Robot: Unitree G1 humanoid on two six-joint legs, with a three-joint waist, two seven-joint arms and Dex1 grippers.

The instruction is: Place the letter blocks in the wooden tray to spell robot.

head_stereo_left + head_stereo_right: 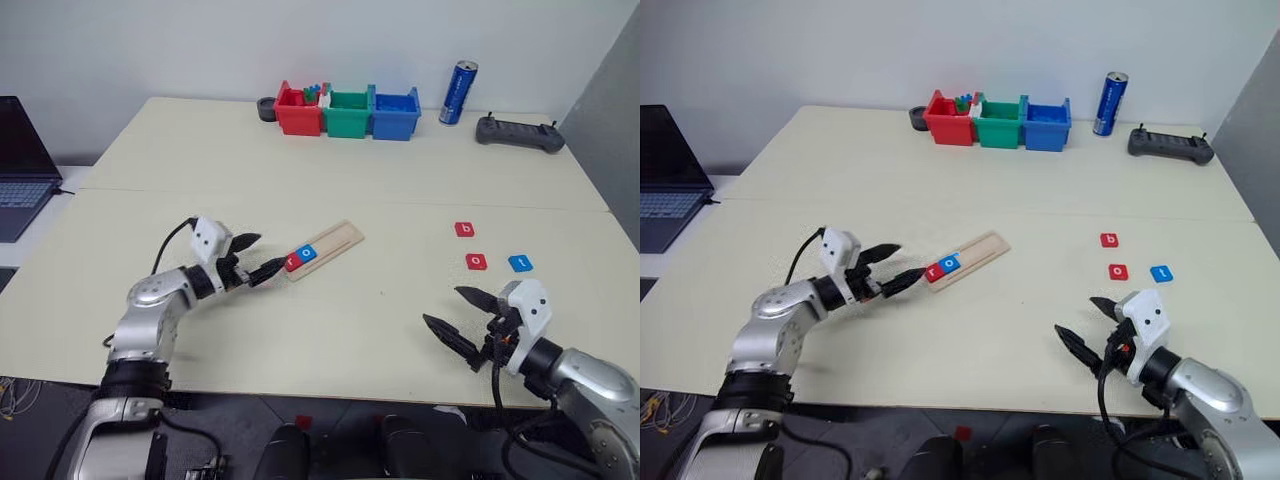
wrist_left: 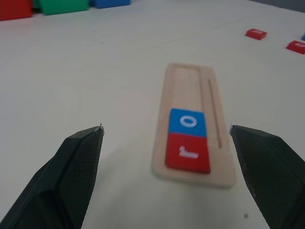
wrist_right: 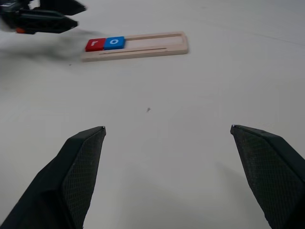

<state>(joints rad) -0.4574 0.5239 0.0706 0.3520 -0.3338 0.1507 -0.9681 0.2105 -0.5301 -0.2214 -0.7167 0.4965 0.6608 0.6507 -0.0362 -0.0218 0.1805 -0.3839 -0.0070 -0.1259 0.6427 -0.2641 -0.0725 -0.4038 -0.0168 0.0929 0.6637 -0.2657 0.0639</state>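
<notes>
The wooden tray (image 1: 325, 247) lies mid-surface, holding 2 letter blocks at its near end: a red r (image 1: 293, 262) touching a blue o (image 1: 306, 254). 3 slots are bare. Well to the tray's right lie the red b (image 1: 464, 229), red o (image 1: 477, 262) and blue t (image 1: 519, 263), yet to be placed. The left hand (image 1: 256, 257), just beside the tray's r end, is spread wide and empty; the right hand (image 1: 462, 318), near the loose blocks, likewise.
</notes>
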